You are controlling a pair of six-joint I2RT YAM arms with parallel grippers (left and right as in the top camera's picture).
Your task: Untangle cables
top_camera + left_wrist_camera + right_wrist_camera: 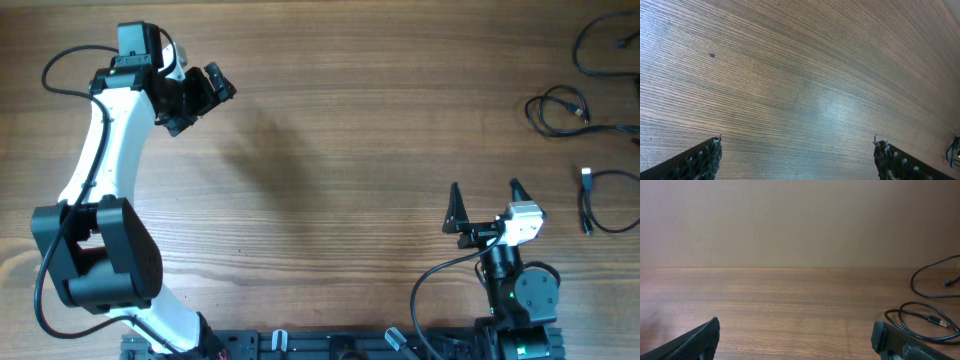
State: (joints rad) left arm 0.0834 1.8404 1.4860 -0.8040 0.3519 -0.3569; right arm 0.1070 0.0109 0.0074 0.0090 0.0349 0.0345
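Left gripper (203,98), far-left of counter (350,120): jaws spread wide, holding nothing. Right gripper (485,190), near edge right of centre: jaws wide apart, holding nothing. Cables (585,200): separate loops at far right, well apart from both.

Wooden table (330,120) carries 3 separate black cables (573,107) at right.

Base rail (300,346), left end: left arm (100,150), white links, black joints, looping black wire (52,72). Right end: right arm (520,290), black, white wrist block (526,222); right gripper (484,195), pointed black fingers (455,210).
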